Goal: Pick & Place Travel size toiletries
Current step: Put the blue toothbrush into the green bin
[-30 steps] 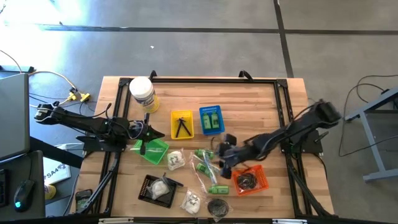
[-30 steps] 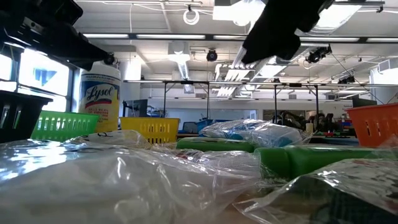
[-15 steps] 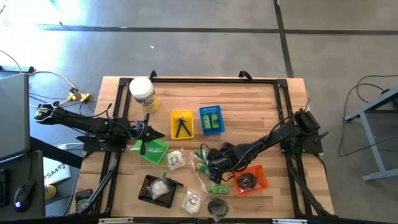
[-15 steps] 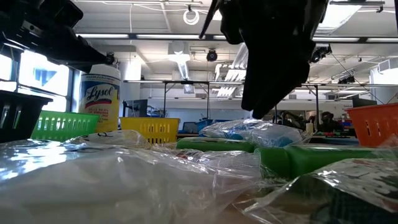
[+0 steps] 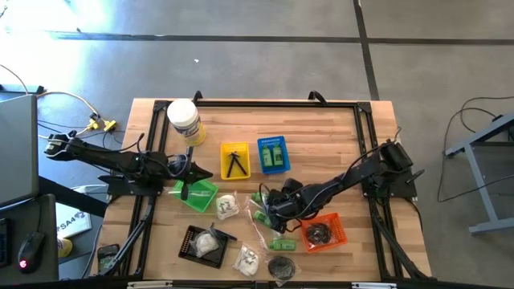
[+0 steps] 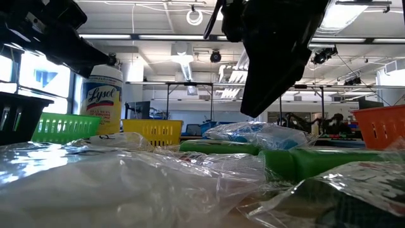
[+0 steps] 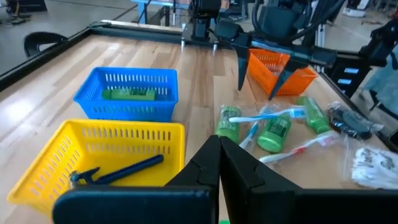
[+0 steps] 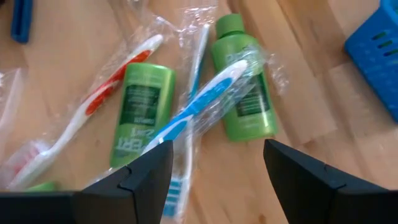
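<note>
Right gripper, fingers spread, is hovering over wrapped blue toothbrush and green bottles; reaching step, probably descending next. Left gripper, closed, is waiting by green basket.

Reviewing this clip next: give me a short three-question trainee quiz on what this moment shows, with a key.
1. True or false: the right gripper is open above the wrapped blue toothbrush and green bottles.
2. Which basket holds a green bottle? A) yellow basket B) blue basket C) orange basket
3. Fill in: the left gripper waits beside the ____ basket.

Key: 1 true; 2 B; 3 green.
</note>
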Motion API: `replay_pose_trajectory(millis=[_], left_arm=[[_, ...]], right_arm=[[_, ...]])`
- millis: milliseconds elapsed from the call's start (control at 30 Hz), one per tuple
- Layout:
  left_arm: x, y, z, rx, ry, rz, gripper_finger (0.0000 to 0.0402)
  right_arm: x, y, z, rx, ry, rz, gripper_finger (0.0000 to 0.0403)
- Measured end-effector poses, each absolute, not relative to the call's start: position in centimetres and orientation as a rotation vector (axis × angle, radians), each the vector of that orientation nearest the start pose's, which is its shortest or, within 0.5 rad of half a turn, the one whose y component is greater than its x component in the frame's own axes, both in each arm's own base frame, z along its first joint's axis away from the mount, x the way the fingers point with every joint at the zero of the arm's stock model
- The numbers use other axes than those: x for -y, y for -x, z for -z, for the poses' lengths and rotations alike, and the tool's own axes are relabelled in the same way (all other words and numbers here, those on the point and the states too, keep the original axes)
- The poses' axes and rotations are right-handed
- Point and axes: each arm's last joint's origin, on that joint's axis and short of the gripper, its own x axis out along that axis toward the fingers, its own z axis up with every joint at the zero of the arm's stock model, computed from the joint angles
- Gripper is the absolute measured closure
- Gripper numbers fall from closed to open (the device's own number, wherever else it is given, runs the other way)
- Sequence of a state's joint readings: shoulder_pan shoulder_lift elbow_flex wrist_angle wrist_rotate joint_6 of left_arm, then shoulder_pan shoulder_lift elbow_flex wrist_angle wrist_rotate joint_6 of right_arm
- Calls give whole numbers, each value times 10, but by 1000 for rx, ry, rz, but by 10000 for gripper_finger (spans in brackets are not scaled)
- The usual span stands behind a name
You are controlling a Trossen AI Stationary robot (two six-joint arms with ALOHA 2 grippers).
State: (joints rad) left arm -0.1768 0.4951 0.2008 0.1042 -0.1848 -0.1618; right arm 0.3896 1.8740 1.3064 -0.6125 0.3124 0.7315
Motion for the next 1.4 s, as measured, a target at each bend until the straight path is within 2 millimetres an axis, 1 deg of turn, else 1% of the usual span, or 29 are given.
replay_pose_trajectory(millis=[167, 300, 467, 633, 867, 1000, 1167, 1267, 1400], left_arm=[[18, -133, -200, -153, 133, -38, 401], [18, -133, -199, -160, 121, -48, 401], [17, -133, -199, -162, 81, -51, 401], [17, -133, -199, -161, 41, -50, 401], [17, -133, -200, -158, -19, -47, 401], [17, -133, -200, -154, -35, -46, 401], [17, -134, -203, -131, -56, -52, 401], [17, -134, -202, -137, -58, -52, 401], [17, -134, -203, -128, -56, -52, 401]], right_arm=[[-134, -349, -186, -1053, -250, 333, 160], [-134, -349, -186, -1050, -275, 345, 160], [-135, -349, -186, -1060, -364, 360, 160], [-136, -350, -186, -1056, -417, 362, 160], [-142, -354, -189, -1002, -459, 329, 160], [-148, -351, -189, -1006, -500, 332, 160], [-156, -348, -189, -982, -478, 350, 160], [-157, -351, -183, -987, -489, 352, 160], [-156, -357, -167, -1028, -497, 338, 160]])
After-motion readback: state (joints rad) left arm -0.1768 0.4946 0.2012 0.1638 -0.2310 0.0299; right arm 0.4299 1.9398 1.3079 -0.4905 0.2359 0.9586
